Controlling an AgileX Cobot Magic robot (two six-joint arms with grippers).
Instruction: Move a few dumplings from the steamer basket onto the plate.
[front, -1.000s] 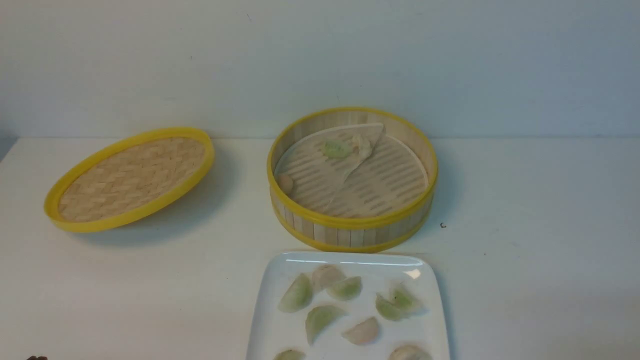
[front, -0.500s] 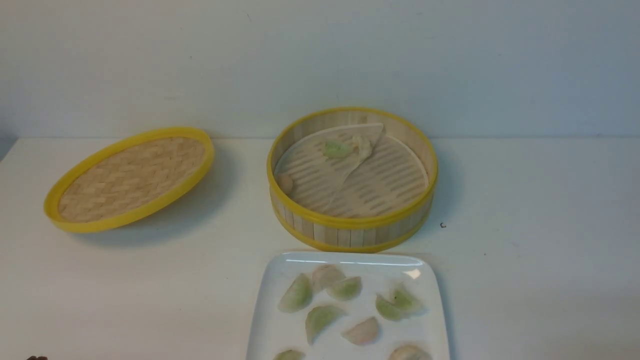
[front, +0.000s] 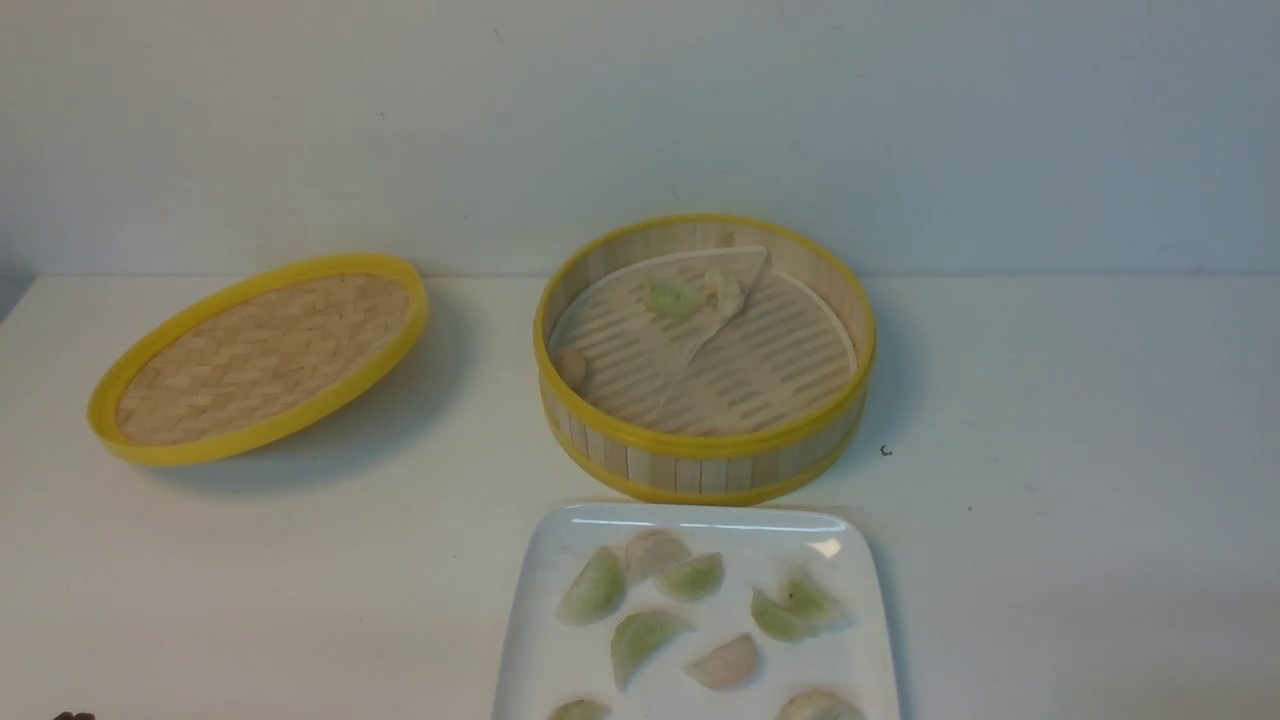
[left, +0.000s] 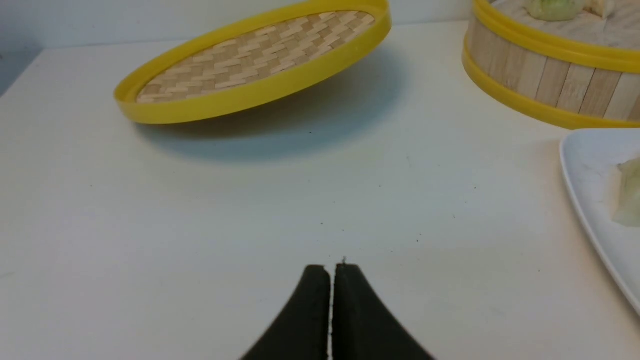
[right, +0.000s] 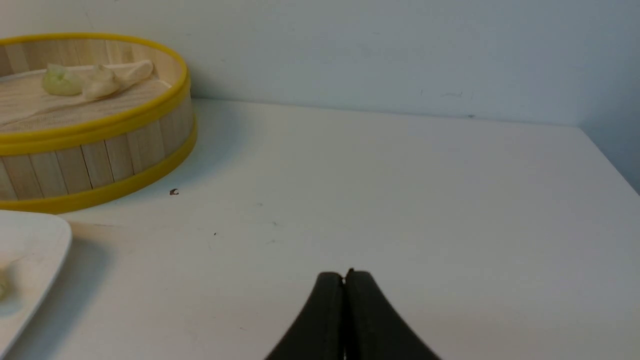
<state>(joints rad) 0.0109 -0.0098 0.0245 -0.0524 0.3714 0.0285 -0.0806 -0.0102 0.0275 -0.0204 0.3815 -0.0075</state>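
- Both sets of my fingers are pressed shut on nothing: my left gripper (left: 330, 270) hangs low over bare tabletop (left: 250, 210), my right gripper (right: 345, 275) likewise on the other side.
- The plate (front: 540, 640) lies between my two grippers and carries about nine dumplings (front: 640, 636). That reads as "a few" done, so I judge the job nearly over, or one pick left.
- The steamer basket (front: 700, 460) stands ahead of both grippers, just beyond the plate's far edge.
- Inside it, a green dumpling (front: 672, 297) and a pale one (front: 724, 292) sit side by side on the folded paper liner (front: 640, 350); a pinkish one (front: 571, 364) hugs the wall nearest my left fingers.
- If I pick again: open first, come down over the rim, and pinch across the green dumpling's short width, gently, since the liner could lift with it.
- Its long axis runs roughly crosswise to my reach; which way its curved edge faces I cannot tell.
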